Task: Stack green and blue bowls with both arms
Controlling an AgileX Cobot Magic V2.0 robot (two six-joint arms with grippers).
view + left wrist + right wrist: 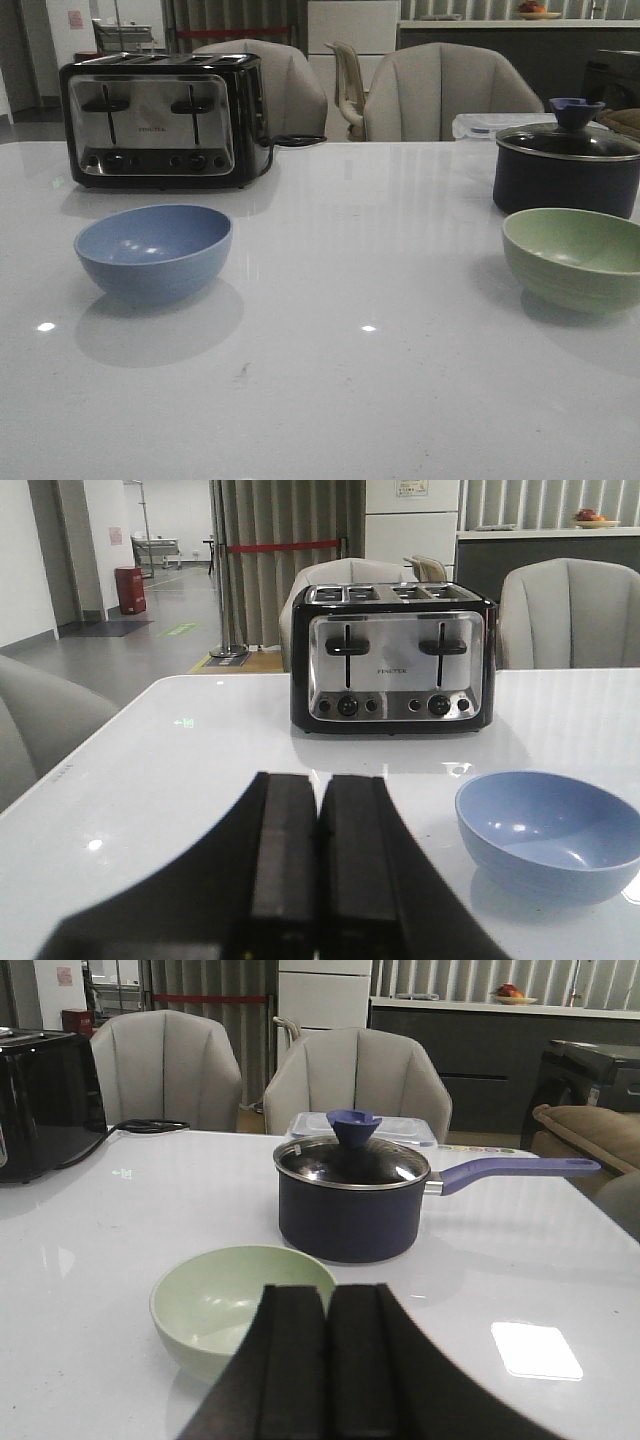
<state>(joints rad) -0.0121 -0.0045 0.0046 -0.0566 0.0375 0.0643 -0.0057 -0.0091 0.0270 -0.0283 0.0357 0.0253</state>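
The dusty blue bowl (153,250) sits upright and empty on the white table at the left, in front of the toaster. It also shows in the left wrist view (549,831). The pale green bowl (575,257) sits upright and empty at the right edge, in front of the dark pot; it shows in the right wrist view (235,1305). My left gripper (318,785) is shut and empty, short of the blue bowl and beside it. My right gripper (327,1295) is shut and empty, just short of the green bowl's near rim. Neither arm shows in the front view.
A black and chrome toaster (165,120) stands at the back left with its cord trailing to the right. A dark lidded pot (566,165) with a blue knob and long handle (510,1170) stands behind the green bowl. A clear lidded box (360,1126) is on the table's far edge behind the pot, and chairs (445,95) are beyond the table.
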